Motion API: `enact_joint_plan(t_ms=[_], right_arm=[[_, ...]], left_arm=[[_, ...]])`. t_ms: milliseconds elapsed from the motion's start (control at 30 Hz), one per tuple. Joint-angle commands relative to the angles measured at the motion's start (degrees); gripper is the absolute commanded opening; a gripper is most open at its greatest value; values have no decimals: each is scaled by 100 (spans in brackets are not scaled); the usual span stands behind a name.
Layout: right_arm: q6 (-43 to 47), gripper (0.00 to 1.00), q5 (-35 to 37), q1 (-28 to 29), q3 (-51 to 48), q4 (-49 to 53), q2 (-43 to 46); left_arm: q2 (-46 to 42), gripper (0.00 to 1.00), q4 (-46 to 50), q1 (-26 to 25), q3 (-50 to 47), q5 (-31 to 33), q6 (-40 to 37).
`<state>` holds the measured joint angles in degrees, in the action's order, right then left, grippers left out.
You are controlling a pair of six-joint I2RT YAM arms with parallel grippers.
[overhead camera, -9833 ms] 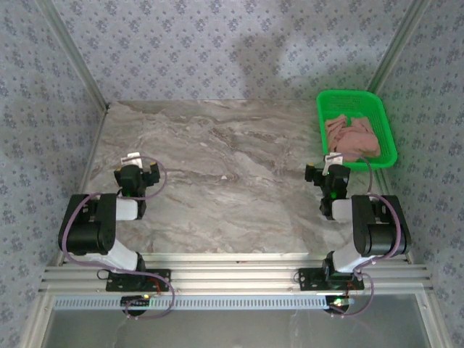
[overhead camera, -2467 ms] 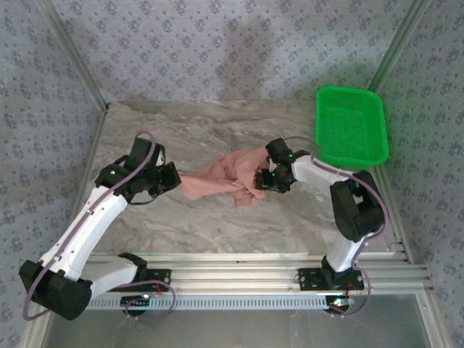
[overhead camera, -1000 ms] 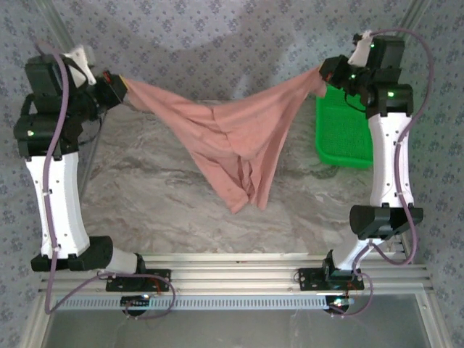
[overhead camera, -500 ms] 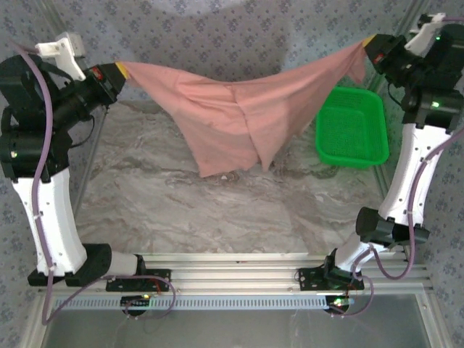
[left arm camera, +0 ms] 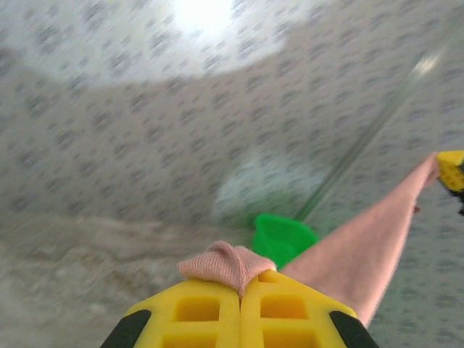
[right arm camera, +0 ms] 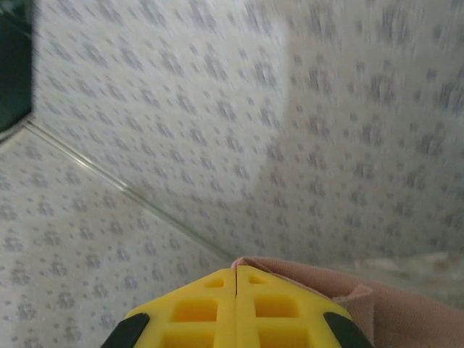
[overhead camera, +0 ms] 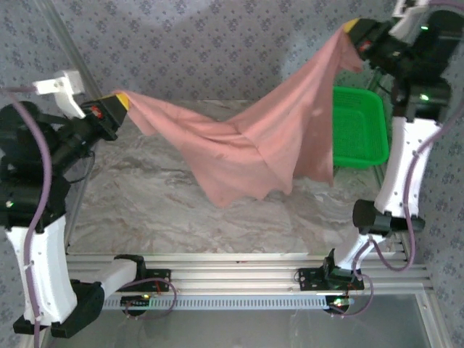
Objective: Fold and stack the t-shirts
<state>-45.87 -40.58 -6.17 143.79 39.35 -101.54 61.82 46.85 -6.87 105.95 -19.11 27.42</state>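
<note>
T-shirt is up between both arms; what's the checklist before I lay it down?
1. Left fingers shut on t-shirt: ok.
2. Right fingers shut on it: ok.
3. Held level: not ok, the right end is higher.
4. Cloth spread flat: not ok, folds gather mid-span.
5. Hem off the table: cannot tell.
6. Clear of green basket: cannot tell, the cloth overlaps it from above.

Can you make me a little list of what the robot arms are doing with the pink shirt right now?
shirt: pink t-shirt, stretched in the air between both arms
left arm: left gripper shut on the shirt's lower end
right arm: right gripper shut on the other end, held higher
shirt bottom: dangles over the table; touching or not, cannot tell
basket: green basket at the far right, partly behind the shirt
</note>
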Motion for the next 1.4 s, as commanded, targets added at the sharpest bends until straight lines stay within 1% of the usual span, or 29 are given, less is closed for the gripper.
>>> enact_joint_plan(t_ms=[0, 67, 100, 133, 200, 267, 300, 333, 367, 400, 433, 500, 567, 600, 700, 733, 800, 833, 900, 967, 1033, 1100, 1167, 1267, 1367], right_arm=[[759, 0, 511, 661, 167, 825, -1022], [924, 0, 796, 993, 609, 1247, -1773], [1085, 0, 966, 1169, 839, 1373, -2095], [1206, 0, 1138, 1348, 1048, 1393, -2494], [1077, 1, 1397, 1602, 1175, 1096, -3048], [1028, 22, 1635, 1790, 1014, 603, -3301], [1027, 34, 1744, 1848, 874, 419, -3326], [862, 54, 1766, 1894, 727, 275, -3298], [868, 63, 1715, 1929, 645, 240, -3224], [932, 66, 1671, 1972, 585, 351, -3097], [1191, 69, 1696, 2024, 481, 561, -2889], [1612, 72, 1704, 2161, -43, 995, -2360], [2217, 74, 2009, 2397, -986, 1700, -1579], [2427, 75, 2138, 2501, -1488, 1898, -1205], [2546, 75, 2416, 3031, -3863, 2008, 30], [2403, 75, 2628, 3242, -4639, 1933, 387], [1893, 75, 2518, 3597, -5974, 1435, 897], [1529, 75, 2427, 3795, -6580, 1024, 1079], [967, 74, 2453, 4090, -7360, 336, 1183], [607, 73, 2358, 4259, -7709, -143, 1017], [316, 73, 2315, 4454, -7692, -455, 732], [122, 72, 2235, 4649, -7598, -469, 358], [40, 71, 2317, 4859, -7205, -240, 42], [-105, 71, 2380, 5008, -7095, -190, -281], [-63, 70, 2541, 5070, -6852, 41, -661]], left_arm=[[-32, 0, -109, 19, -1178, 957, -216], [-174, 0, -225, 109, -1923, 1418, -183], [-229, 0, -274, 189, -2206, 1533, -197], [-285, 0, -318, 271, -2522, 1762, -214], [-346, 0, -360, 426, -3017, 2246, -391], [-341, 0, -324, 523, -3264, 2698, -505], [-346, 0, -364, 558, -3355, 2804, -573], [-346, 0, -402, 573, -3420, 2913, -629], [-322, 0, -410, 594, -3432, 2999, -656], [-303, 0, -405, 614, -3426, 3068, -659], [-286, 0, -428, 638, -3427, 3124, -651], [-255, 0, -468, 677, -3473, 3180, -616], [-245, 0, -484, 687, -3541, 3183, -547], [-261, 0, -519, 687, -3606, 3104, -530], [-340, 0, -644, 687, -3796, 2853, -403], [-357, 0, -664, 688, -3825, 2740, -363], [-388, 0, -710, 679, -3829, 2480, -347], [-399, 0, -725, 663, -3817, 2374, -330], [-412, 0, -763, 627, -3786, 2183, -308], [-425, 0, -757, 575, -3712, 2036, -300], [-446, 0, -717, 546, -3646, 2008, -312], [-478, 0, -665, 537, -3576, 2010, -332], [-513, 0, -584, 526, -3480, 2008, -369], [-598, 0, -489, 520, -3394, 1978, -386], [-686, 0, -427, 520, -3319, 1973, -413]])
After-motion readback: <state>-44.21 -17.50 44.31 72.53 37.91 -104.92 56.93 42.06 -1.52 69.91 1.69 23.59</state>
